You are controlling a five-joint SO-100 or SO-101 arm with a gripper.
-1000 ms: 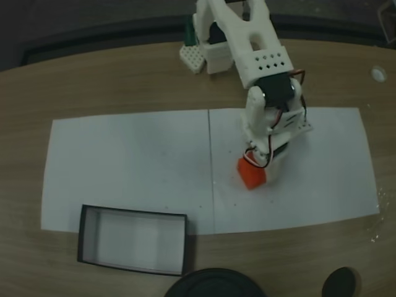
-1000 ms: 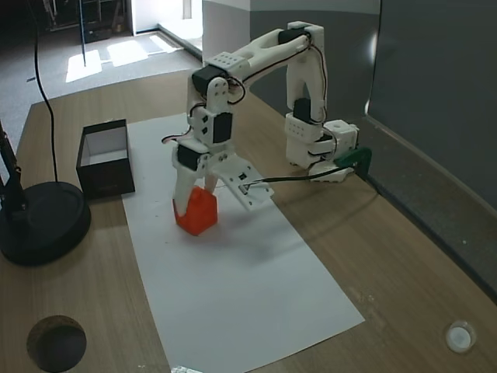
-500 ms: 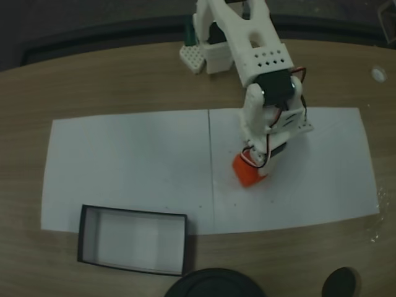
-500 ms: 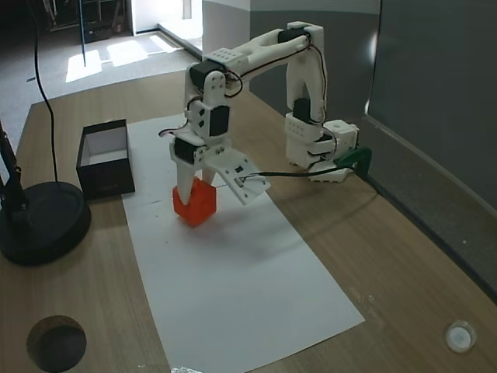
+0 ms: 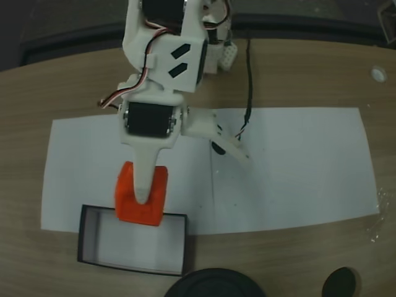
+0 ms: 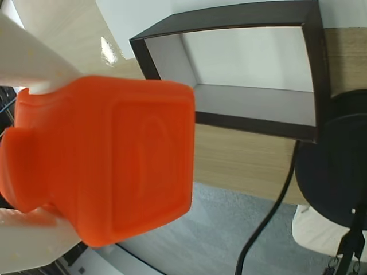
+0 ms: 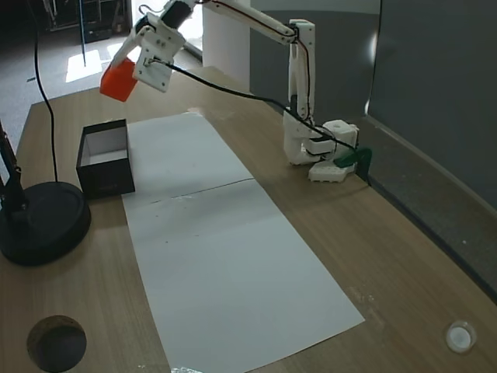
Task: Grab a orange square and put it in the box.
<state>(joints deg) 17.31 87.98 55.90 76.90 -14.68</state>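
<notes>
The orange square (image 5: 141,197) hangs in the air with my gripper (image 5: 144,197) shut on it, a white finger (image 5: 147,170) lying across its top. In a fixed view from above it sits over the arm-side wall of the box (image 5: 133,246), a black-walled tray with a pale bottom. From the side, the orange square (image 7: 119,80) and gripper (image 7: 126,76) are high above the box (image 7: 106,177). In the wrist view the orange square (image 6: 109,157) is large between two white fingers (image 6: 31,57), and the box (image 6: 252,106) lies beyond it.
A white paper sheet (image 7: 225,256) covers the middle of the wooden table. A round black base (image 7: 39,221) with a cable stands beside the box, also visible as the round black base (image 5: 213,283). A dark round hole (image 7: 56,342) is near the table edge. The arm's base (image 7: 322,151) stands at the far side.
The gripper has lifted the orange square off the paper and swung it across and upward, from the sheet's right half to above the box.
</notes>
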